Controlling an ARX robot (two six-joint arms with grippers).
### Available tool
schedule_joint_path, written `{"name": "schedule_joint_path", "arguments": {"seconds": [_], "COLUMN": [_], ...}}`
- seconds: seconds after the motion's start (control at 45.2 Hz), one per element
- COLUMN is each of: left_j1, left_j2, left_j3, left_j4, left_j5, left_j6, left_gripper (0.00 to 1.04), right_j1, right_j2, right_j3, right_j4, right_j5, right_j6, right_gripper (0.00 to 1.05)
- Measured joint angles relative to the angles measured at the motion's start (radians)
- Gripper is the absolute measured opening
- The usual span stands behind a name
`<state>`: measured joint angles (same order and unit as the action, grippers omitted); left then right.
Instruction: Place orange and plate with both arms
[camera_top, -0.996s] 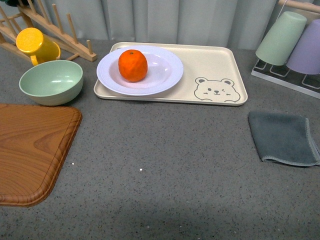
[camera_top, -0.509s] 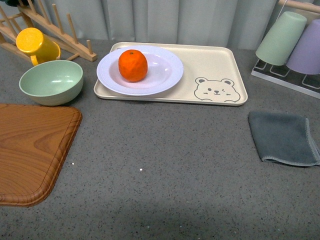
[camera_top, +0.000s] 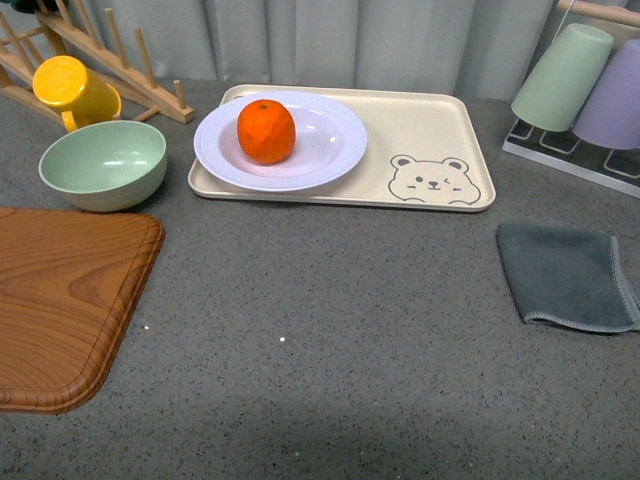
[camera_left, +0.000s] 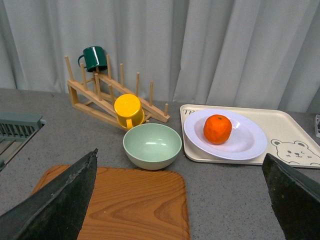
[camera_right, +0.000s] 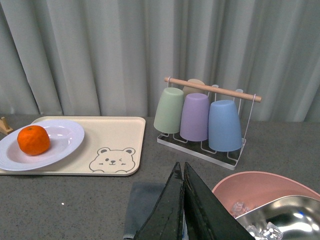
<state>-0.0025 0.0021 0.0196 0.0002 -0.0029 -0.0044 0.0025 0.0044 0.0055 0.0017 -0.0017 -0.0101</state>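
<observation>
The orange (camera_top: 265, 131) sits in the white plate (camera_top: 330, 150), which rests on the left part of the beige bear-print tray (camera_top: 420, 125). Both also show in the left wrist view, the orange (camera_left: 217, 129) on the plate (camera_left: 247, 145), and in the right wrist view, the orange (camera_right: 33, 139) on the plate (camera_right: 62, 142). Neither arm shows in the front view. My left gripper (camera_left: 180, 200) is open and empty, pulled back above the wooden board (camera_left: 135, 205). My right gripper (camera_right: 182, 172) is shut and empty, above the grey cloth (camera_right: 145, 200).
A pale green bowl (camera_top: 102, 164) and a yellow cup (camera_top: 72, 92) on a wooden rack (camera_top: 120, 80) stand left of the tray. Upturned cups on a wire rack (camera_top: 575, 90) stand at the back right. A pink basin (camera_right: 270, 192) with a steel bowl lies by the right gripper.
</observation>
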Motion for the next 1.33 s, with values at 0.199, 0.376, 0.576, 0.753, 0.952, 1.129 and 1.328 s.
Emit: {"name": "schedule_joint_path", "arguments": {"seconds": [0.199,0.376,0.576,0.753,0.952,1.129,1.328], "left_j1": [0.000,0.000,0.000,0.000,0.000,0.000,0.000], "left_j2": [0.000,0.000,0.000,0.000,0.000,0.000,0.000], "left_j3": [0.000,0.000,0.000,0.000,0.000,0.000,0.000], "left_j4": [0.000,0.000,0.000,0.000,0.000,0.000,0.000], "left_j5": [0.000,0.000,0.000,0.000,0.000,0.000,0.000], "left_j6": [0.000,0.000,0.000,0.000,0.000,0.000,0.000], "left_gripper": [0.98,0.98,0.98,0.98,0.98,0.98,0.98], "right_j1": [0.000,0.000,0.000,0.000,0.000,0.000,0.000], "right_j2": [0.000,0.000,0.000,0.000,0.000,0.000,0.000], "right_j3": [0.000,0.000,0.000,0.000,0.000,0.000,0.000], "right_j4": [0.000,0.000,0.000,0.000,0.000,0.000,0.000], "right_j5": [0.000,0.000,0.000,0.000,0.000,0.000,0.000], "right_j6": [0.000,0.000,0.002,0.001,0.001,0.001,0.001], "right_gripper": [0.42,0.70,0.96,0.95,0.95,0.95,0.95]}}
